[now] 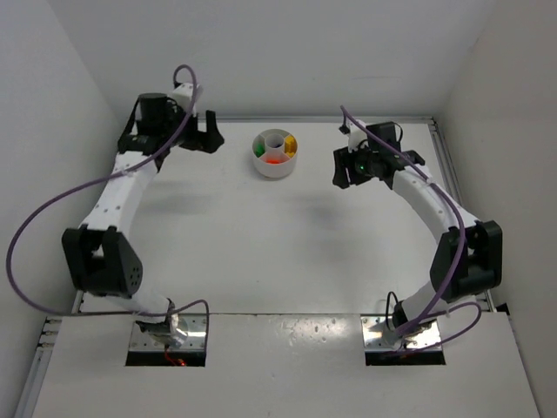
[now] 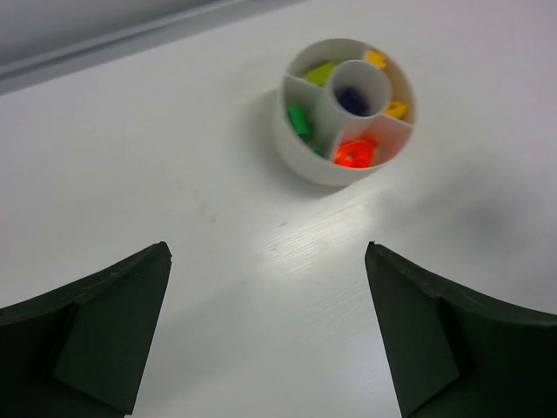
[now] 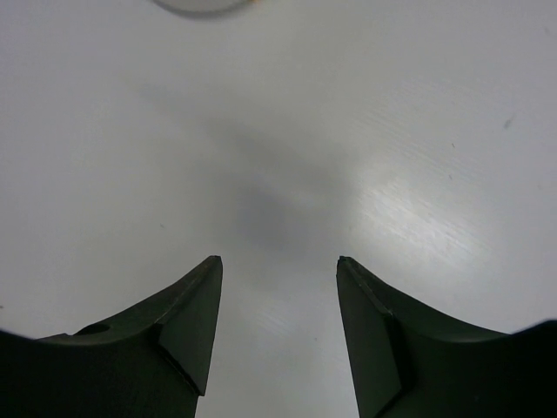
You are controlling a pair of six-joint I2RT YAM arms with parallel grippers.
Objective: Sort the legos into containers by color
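The legos lie sorted in the dish near the table's far edge. From above we see only colour specks. Our left wrist view shows dark blue at the dish's middle. The left gripper and right gripper both stand apart, holding nothing.

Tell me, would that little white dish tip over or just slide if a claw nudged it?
Probably slide: the dish is low and wide, so tipping seems unlikely. It looks like thin plastic on a smooth table, so likely light and easily shoved. The bricks inside might rattle about.
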